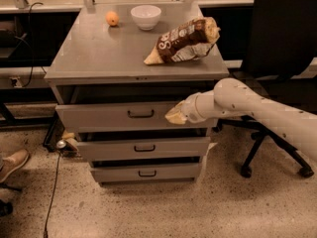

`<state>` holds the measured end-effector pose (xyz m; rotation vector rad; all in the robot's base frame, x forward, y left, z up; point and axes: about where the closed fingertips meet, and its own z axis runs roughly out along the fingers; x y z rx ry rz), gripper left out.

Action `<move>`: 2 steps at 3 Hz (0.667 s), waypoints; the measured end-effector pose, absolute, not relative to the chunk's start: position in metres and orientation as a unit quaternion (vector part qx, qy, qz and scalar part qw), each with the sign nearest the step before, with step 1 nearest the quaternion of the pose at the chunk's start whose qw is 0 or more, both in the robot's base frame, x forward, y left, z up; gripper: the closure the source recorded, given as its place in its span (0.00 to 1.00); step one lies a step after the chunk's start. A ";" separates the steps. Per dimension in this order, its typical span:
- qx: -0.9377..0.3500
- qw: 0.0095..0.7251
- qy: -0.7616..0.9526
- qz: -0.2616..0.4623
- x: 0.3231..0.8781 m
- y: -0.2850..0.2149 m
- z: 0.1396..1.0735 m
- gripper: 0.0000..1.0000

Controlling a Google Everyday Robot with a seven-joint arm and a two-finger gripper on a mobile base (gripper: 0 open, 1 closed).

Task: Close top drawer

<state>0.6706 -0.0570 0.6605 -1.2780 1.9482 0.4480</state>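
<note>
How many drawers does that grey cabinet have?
3: the top drawer, partly open, with the gripper at its front's right side; the middle drawer beneath it; the bottom drawer lowest.

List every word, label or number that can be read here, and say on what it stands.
On the bag: white print, perhaps "S" first; the rest is too blurred to read.
On the top drawer: none.
On the gripper, at the right of that drawer's front: none.

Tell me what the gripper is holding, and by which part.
Nothing appears held: the gripper rests against the top drawer's front panel, right of its handle, not around it.
</note>
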 end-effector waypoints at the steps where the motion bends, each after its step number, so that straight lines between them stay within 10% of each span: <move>1: -0.493 0.399 0.754 0.171 0.683 -0.053 0.669 1.00; 2: -0.485 0.424 0.746 0.167 0.693 -0.052 0.679 1.00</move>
